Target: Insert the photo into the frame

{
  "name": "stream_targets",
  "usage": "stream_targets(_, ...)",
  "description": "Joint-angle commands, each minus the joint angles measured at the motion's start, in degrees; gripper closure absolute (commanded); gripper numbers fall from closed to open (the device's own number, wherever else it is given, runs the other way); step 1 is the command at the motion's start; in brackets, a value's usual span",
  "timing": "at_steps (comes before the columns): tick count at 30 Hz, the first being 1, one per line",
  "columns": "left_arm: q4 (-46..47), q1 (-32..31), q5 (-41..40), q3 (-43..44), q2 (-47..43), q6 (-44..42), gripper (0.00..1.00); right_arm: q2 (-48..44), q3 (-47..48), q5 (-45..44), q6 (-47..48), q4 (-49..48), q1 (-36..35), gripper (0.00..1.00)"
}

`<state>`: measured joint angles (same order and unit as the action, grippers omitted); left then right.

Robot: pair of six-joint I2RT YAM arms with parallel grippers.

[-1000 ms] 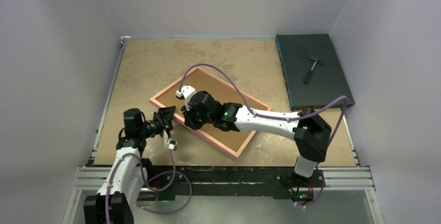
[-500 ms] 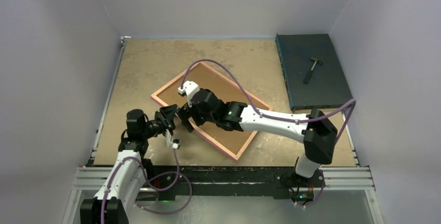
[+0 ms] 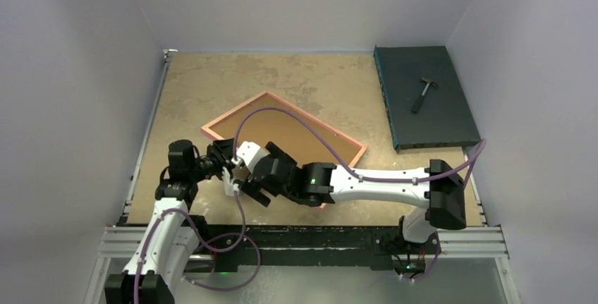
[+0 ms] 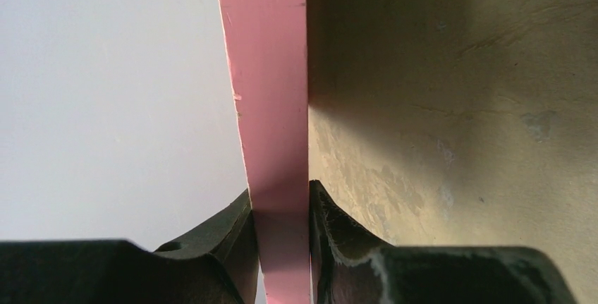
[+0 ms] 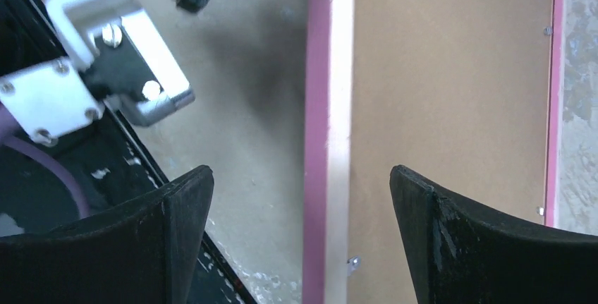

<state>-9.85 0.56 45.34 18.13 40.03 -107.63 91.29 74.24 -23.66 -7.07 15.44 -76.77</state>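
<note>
The frame point(image 3: 316, 120) is back up, its near-left side held up off the table, pink rails around a brown backing board point(image 3: 282, 135). My left gripper point(image 3: 223, 160) is shut on its near-left rail; the left wrist view shows the pink rail point(image 4: 271, 106) pinched between both fingers of the left gripper point(image 4: 281, 212). My right gripper point(image 3: 247, 190) is close beside it, over the same rail. In the right wrist view the right gripper point(image 5: 303, 202) is open, its jaws straddling the pink and light-wood rail point(image 5: 328, 106) without touching it. The photo is not visible in any view.
A dark mat point(image 3: 441, 120) lies at the back right with a small hammer point(image 3: 423, 94) on it. Pale walls close in the table on three sides. A metal rail point(image 3: 317, 237) runs along the near edge. The left wrist camera mount point(image 5: 106, 71) is close to my right fingers.
My right gripper has opened and slid toward the near left corner of the frame. The frame has swung and shifted slightly. My left gripper still clamps the rail.
</note>
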Motion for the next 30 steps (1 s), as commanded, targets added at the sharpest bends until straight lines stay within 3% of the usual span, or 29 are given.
stream_targets(1,1.24,-0.21,-0.09,5.20,-0.55,1.50,1.00,3.61,2.88,-8.28,2.38,6.82,-2.25,0.04)
stream_targets(9,0.95,-0.21,-0.37,6.99,-0.58,3.96,1.00,10.73,8.09,-23.53,0.57,12.86,-3.39,0.24)
stream_targets(14,1.22,-0.21,-0.78,7.62,-0.17,5.20,1.00,12.06,9.26,-30.65,0.83,13.30,-4.88,0.53)
stream_targets(20,2.96,-0.21,-0.79,7.27,-0.13,6.75,1.00,11.07,10.54,-33.04,0.62,13.45,-5.93,0.63)
stream_targets(21,3.21,-0.21,-0.97,7.50,-0.14,7.65,0.96,10.82,10.88,-33.03,0.49,13.52,-5.93,0.66)
stream_targets(23,2.98,-0.21,-1.48,8.89,0.04,10.18,0.76,10.22,11.82,-31.94,0.13,13.65,-5.93,0.71)
stream_targets(24,2.67,-0.21,-2.02,10.10,0.35,13.46,0.54,9.85,12.53,-30.88,0.05,13.87,-5.91,0.74)
stream_targets(25,1.81,-0.21,-2.77,11.67,1.04,16.32,0.39,9.71,13.36,-30.68,0.19,13.75,-5.85,0.76)
stream_targets(28,-4.79,-0.21,-6.62,19.28,5.40,28.56,0.22,9.73,16.90,-30.66,1.42,13.06,-5.71,0.78)
stream_targets(30,-9.96,-0.21,-9.57,25.87,9.51,38.09,0.16,10.44,21.26,-30.20,1.38,13.92,-5.18,0.79)
